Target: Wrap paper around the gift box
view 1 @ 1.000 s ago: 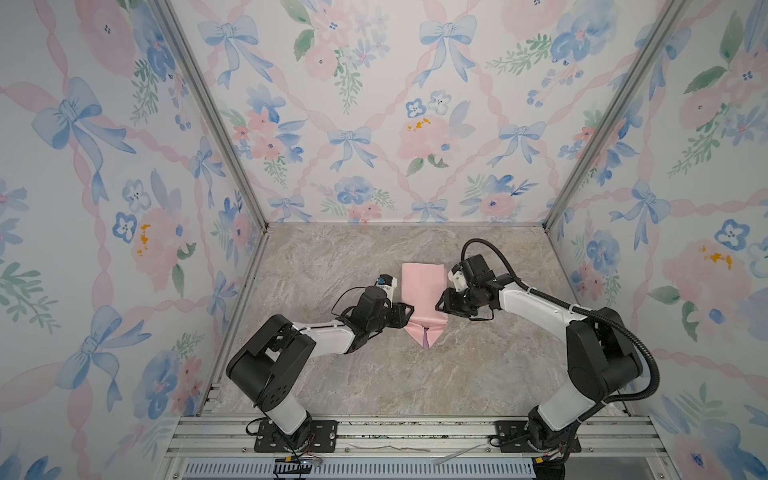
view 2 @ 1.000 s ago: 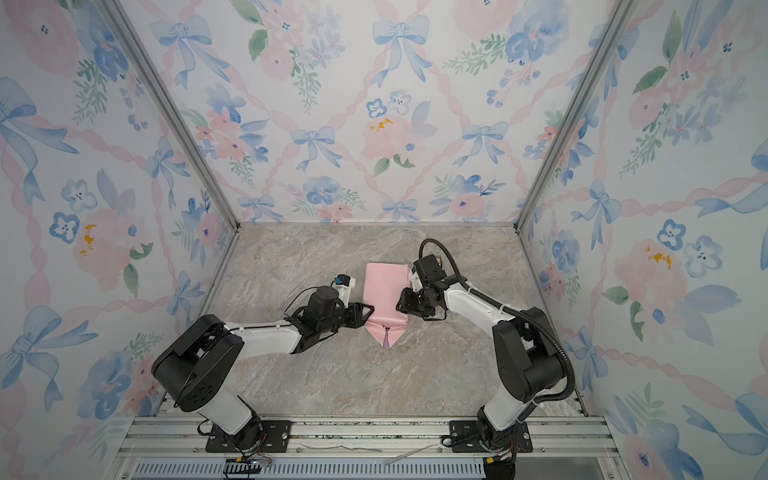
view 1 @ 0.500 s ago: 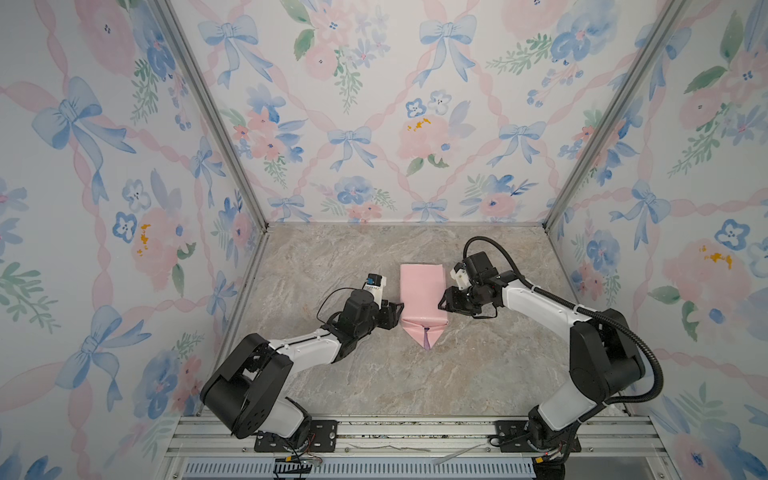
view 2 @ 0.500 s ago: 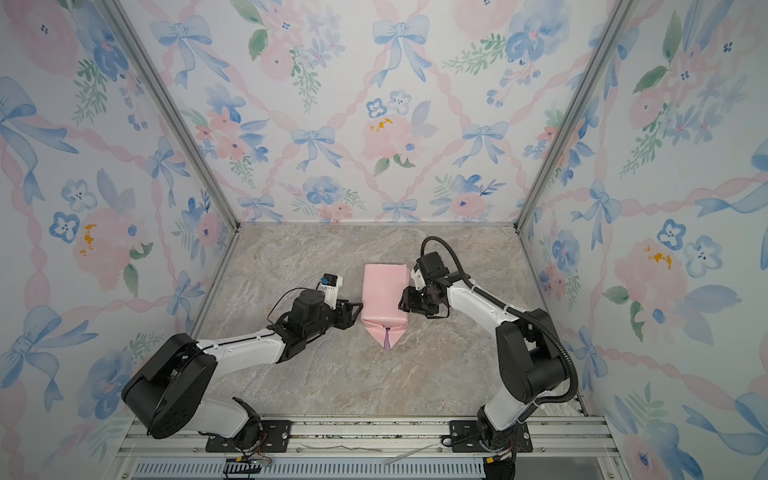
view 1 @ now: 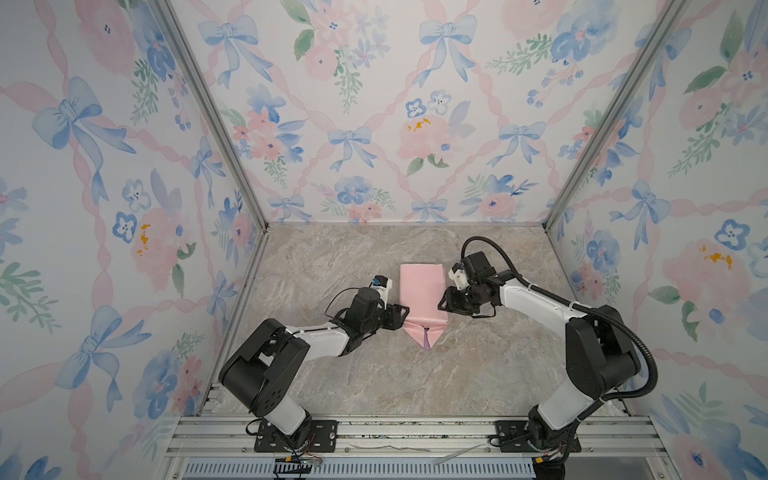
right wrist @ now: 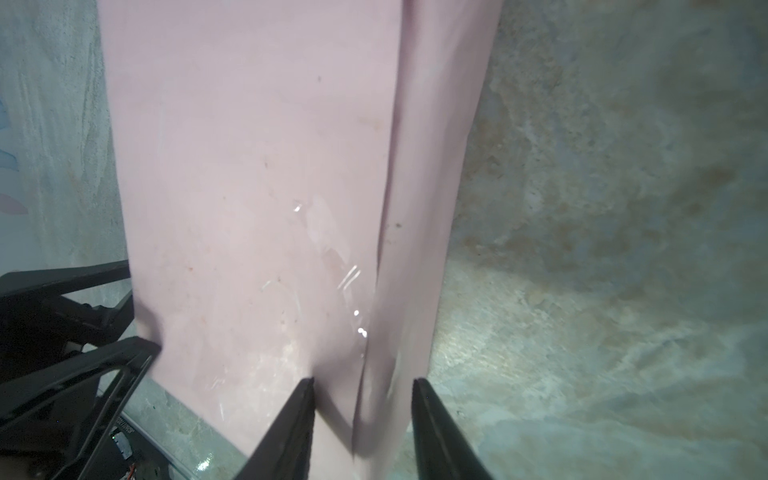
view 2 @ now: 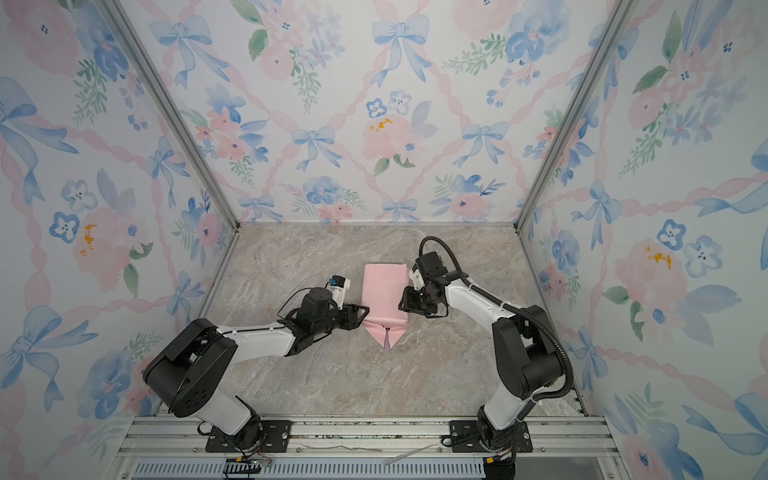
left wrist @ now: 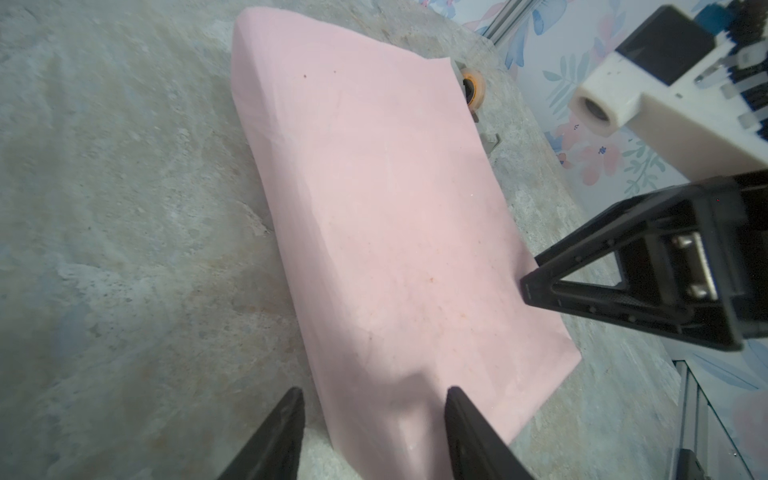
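Note:
The paper lies mid-table wrapped into a flat oblong package, pale pink side out. The gift box is hidden inside it. The package's near end is folded into a pointed flap with a sliver of purple at the tip. My left gripper is open at the package's left near corner. In the left wrist view its jaws straddle the paper's long edge. My right gripper is open at the right edge, its jaws astride the paper's overlapped seam.
A tape dispenser with an orange roll sits on the table to the right of the package's far right corner. Floral walls close in the marble table on three sides. An aluminium rail with both arm bases runs along the front.
My left gripper drew back a little from the package, then came back to its left near corner. The right gripper has hardly moved at the right edge.

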Robot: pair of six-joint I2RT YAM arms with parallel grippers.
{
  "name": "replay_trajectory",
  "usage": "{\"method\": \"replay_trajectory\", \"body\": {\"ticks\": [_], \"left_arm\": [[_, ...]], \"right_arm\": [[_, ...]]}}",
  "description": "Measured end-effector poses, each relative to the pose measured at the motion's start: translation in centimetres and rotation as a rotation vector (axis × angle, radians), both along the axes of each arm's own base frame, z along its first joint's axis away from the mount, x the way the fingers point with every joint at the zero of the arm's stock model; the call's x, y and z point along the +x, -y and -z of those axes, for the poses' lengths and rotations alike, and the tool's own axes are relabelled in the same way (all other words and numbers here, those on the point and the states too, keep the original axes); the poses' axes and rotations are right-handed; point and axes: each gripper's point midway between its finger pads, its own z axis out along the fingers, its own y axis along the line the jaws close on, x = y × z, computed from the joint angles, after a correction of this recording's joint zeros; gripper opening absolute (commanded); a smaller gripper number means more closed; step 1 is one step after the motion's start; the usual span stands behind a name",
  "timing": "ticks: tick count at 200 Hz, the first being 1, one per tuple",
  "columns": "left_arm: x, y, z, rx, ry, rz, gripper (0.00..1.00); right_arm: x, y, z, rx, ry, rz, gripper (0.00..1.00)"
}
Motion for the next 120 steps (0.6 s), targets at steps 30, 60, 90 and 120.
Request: {"method": "replay_trajectory", "body": {"ticks": [30, 60, 90, 120], "left_arm": [[-0.6, 0.5, -0.1, -0.031, -0.001, 0.008, 0.52], [-1.6, 1.3, 0.0, -0.051, 0.01, 0.03, 0.52], [-2.5, 1.8, 0.1, -0.072, 0.013, 0.044, 0.52], [-4.0, 2.4, 0.4, -0.076, 0.015, 0.073, 0.55]], "right_arm": [[0.7, -1.0, 0.1, 0.036, -0.011, -0.019, 0.37], [1.8, -1.8, 0.1, 0.058, -0.012, -0.034, 0.37], [3.8, -2.2, 0.1, 0.077, 0.004, -0.035, 0.36], [5.0, -2.9, 0.1, 0.089, 0.021, -0.041, 0.49]]}}
